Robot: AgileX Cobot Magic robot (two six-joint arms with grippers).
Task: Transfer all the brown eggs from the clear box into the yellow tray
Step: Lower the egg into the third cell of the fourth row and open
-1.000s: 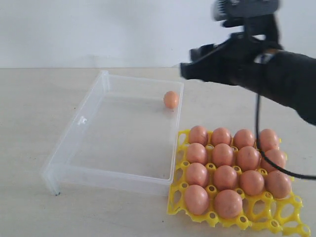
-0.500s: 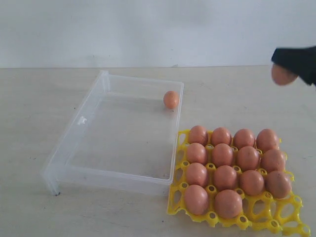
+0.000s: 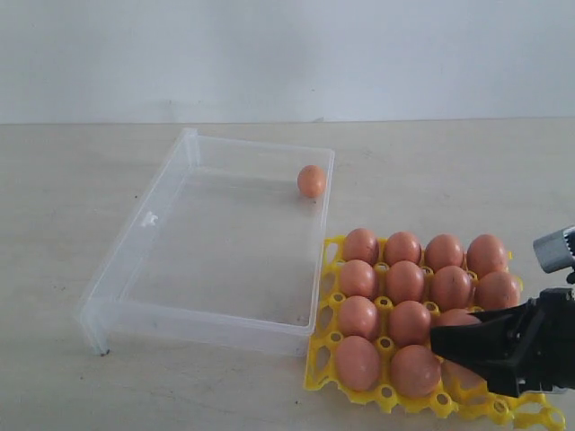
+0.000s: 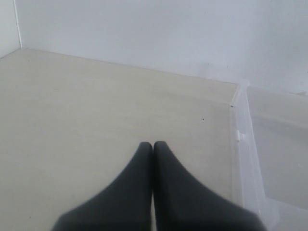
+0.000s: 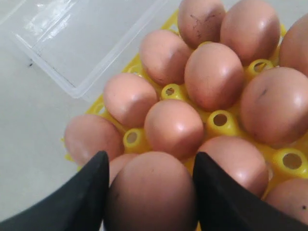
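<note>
Right pincer (image 5: 150,163) now pinches a brown egg (image 5: 151,195) between its two dark fingers (image 5: 86,197), and it hangs low over the near right part of the yellow tray (image 3: 316,364). A second ago it was up over the far right end of the clear box (image 3: 225,242). Half a second ago it was out at the right edge of the exterior view, high above the table (image 3: 81,197), with the egg already in its grip. So the change is a carry: the egg has left the box and come down to just above the tray, though it is not yet let go.

Nothing else has shifted. Fourteen seated eggs (image 3: 405,281) filled the cups in the earlier pictures, with two cups bare at the near right. The arm now hides that corner, so the exterior view cannot show whether the held egg is over a free cup, and the wrist view shows only filled cups ahead of it. One lone egg (image 3: 312,180) stays in the box, against its far right wall.

Left pincer (image 4: 153,144) is pressed together on nothing, over bare table just beside the box.

The task looks nearly done: this egg needs a gentle release into a free cup, and then a single trip remains.
</note>
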